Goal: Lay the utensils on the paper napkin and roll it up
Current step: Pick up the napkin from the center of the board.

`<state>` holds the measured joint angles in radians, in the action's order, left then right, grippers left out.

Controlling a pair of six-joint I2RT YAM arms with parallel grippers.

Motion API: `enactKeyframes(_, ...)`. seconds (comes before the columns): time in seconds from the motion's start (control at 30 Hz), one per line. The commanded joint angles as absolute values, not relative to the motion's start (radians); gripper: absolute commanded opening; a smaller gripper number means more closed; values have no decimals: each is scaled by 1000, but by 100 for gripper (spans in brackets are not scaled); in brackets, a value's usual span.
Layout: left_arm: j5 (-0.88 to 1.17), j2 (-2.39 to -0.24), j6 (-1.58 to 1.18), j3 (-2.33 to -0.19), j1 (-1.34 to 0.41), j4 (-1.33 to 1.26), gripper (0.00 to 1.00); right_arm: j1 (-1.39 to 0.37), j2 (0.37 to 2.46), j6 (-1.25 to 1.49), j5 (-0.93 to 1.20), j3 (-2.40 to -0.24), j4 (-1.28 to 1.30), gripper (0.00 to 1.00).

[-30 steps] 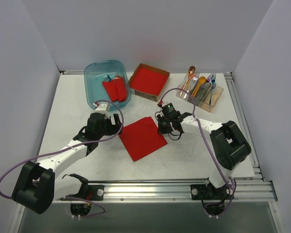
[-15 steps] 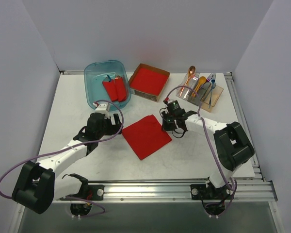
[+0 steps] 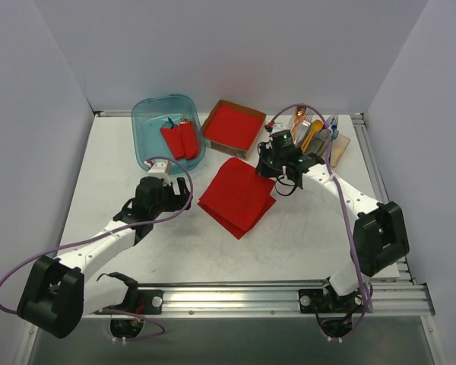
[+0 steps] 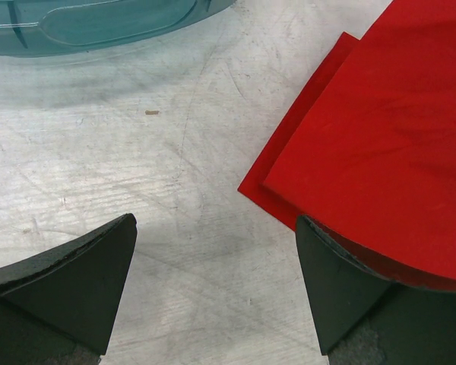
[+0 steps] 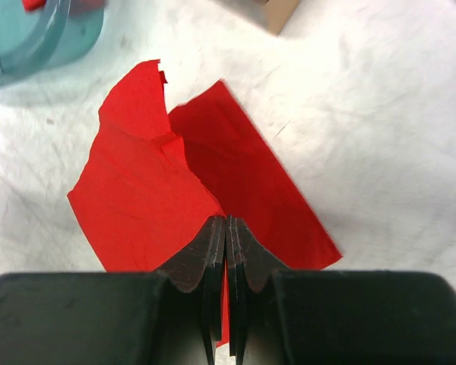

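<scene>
The red paper napkin lies at the table's middle, one layer lifted and unfolding. My right gripper is shut on its far right corner and holds that corner up; in the right wrist view the sheet hangs from the shut gripper. My left gripper is open and empty, low over the table just left of the napkin; its right finger is beside the napkin's edge. The utensils, an orange spoon and blue and purple forks, stand in a clear holder at the back right.
A teal tub with two red rolled bundles stands at the back left. A brown cardboard box with a red napkin stack is at the back middle. Metal rails run along the front and right edges.
My right gripper has moved back and to the right, pulling the napkin's corner up with it, so the sheet has shifted back and begun to unfold. The left arm has barely moved.
</scene>
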<state>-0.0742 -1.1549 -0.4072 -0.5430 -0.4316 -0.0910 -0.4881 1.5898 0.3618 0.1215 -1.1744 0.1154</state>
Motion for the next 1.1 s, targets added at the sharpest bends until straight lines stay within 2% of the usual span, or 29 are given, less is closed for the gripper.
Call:
enactKeyframes(0.0,-81,-1127,-408,-580,-436,-117,94,-451,1532,345,61,-1235,176,0)
enactKeyframes(0.17,-80,-1123,-408,-581,-436,-115,95,-413,1503,353,49,-1238,167,0)
enactKeyframes(0.37,-64,-1124,-411,-580,-436,-120,94,-411,1580,342,110,-1232,186,0)
enactKeyframes(0.57,-12,-1144,-508,-591,-437,-123,94,-411,1589,353,126,-1190,150,0)
enactKeyframes(0.9,0,-1199,-967,-695,-454,-2,94,-407,1598,348,124,-1189,141,0)
enactKeyframes(1.07,-55,-1301,-1208,-747,-532,85,94,-396,1591,348,127,-1178,133,0)
